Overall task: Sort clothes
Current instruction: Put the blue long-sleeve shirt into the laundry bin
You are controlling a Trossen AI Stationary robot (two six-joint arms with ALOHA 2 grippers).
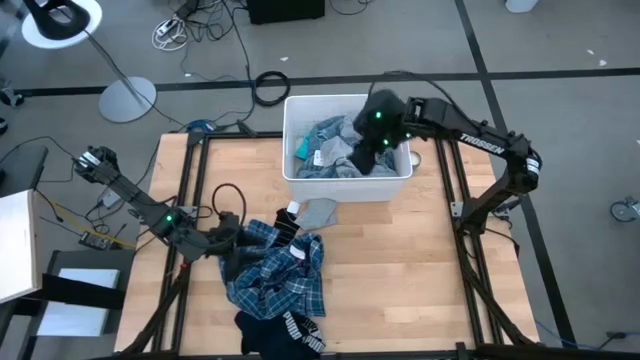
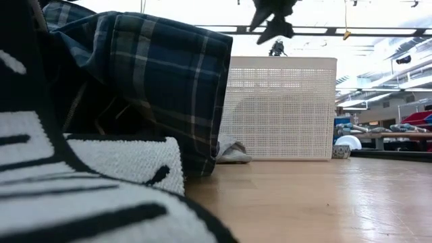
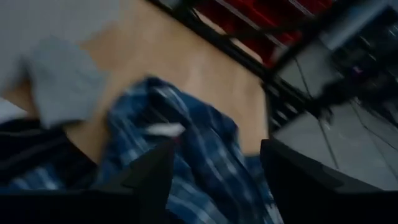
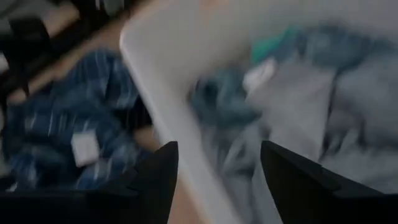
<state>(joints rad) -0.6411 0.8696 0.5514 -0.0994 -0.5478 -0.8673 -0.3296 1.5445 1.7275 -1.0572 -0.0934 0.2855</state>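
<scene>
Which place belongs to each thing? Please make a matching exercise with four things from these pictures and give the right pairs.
Things:
1. plaid shirt
2. navy item with white stripes
3. right gripper
4. grey sock

Places:
A. over the white bin
B. at the table's near edge
C. on the table, just in front of the bin
D. mid-table, at the left gripper

Pairs: 1-D, 2-B, 3-A, 4-C

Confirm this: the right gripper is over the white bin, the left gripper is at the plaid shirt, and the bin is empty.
Not quite. The white bin is not empty: the high view shows clothes in the bin. The rest holds: the right gripper is over the bin, and the left gripper is at the plaid shirt.
</scene>
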